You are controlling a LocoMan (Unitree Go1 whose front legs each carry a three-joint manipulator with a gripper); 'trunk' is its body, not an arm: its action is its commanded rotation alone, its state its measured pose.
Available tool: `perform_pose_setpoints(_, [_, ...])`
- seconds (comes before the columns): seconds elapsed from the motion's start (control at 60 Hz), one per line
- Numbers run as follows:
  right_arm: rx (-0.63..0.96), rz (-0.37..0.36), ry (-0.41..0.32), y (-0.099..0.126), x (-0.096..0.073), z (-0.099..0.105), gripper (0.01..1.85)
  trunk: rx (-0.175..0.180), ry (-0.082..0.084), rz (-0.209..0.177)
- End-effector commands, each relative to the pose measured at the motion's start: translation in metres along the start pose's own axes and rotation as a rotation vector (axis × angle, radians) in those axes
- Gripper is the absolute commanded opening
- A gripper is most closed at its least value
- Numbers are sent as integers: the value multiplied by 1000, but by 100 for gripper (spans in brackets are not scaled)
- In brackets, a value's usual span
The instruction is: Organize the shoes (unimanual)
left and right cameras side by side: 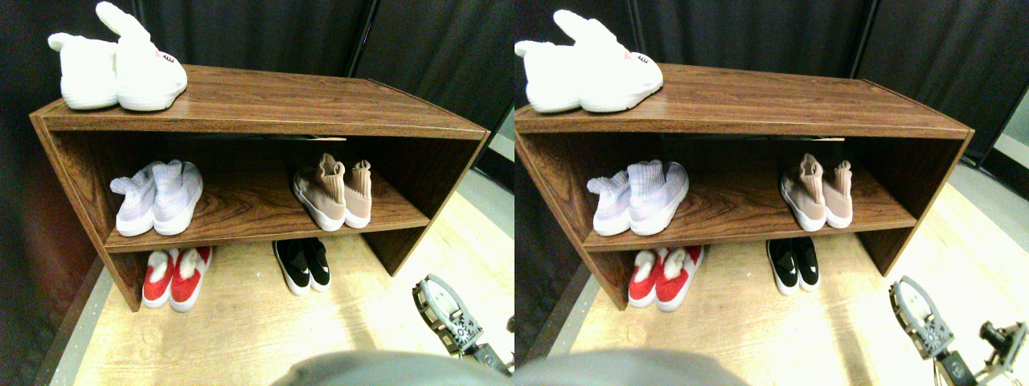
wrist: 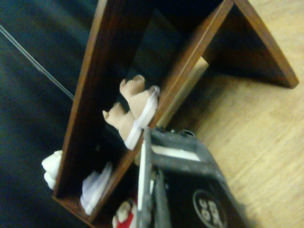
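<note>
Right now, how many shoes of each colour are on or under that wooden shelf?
White bunny slippers: 2, on top
Lavender knit sneakers: 2, middle shelf
Tan knit sock sneakers: 2, middle shelf
Red slippers with white fluff: 2, floor
Black slip-ons: 2, floor
Total: 10 shoes, 5 pairs

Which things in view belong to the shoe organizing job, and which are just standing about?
Job:
tan sock sneakers, middle shelf, right
black slip-ons, floor under the shelf, right
lilac sneakers, middle shelf, left
red shoes, floor, left
white plush slippers, top board, left
right gripper, low over the floor, holding nothing

Just there:
wooden shoe rack
dark curtain
</note>
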Motion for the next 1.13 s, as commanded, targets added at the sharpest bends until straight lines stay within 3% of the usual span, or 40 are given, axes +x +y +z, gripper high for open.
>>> perform_pose_setpoints(0.017, [-21, 89, 30, 17, 3, -7, 6, -4, -15, -1])
perform_pose_setpoints(0.2, [5, 119, 81, 36, 9, -22, 6, -14, -16, 5])
perform_pose_setpoints(0.4, [19, 128, 107, 41, 23, -35, 6, -24, -13, 18])
perform_pose_setpoints(0.567, [36, 121, 70, 39, 30, -40, 6, -29, -19, 26])
perform_pose_setpoints(0.833, [-11, 132, -17, 30, 38, -32, 6, -26, -6, 30])
perform_pose_setpoints(1.133, [4, 129, -32, 26, 40, -30, 6, -21, -2, 27])
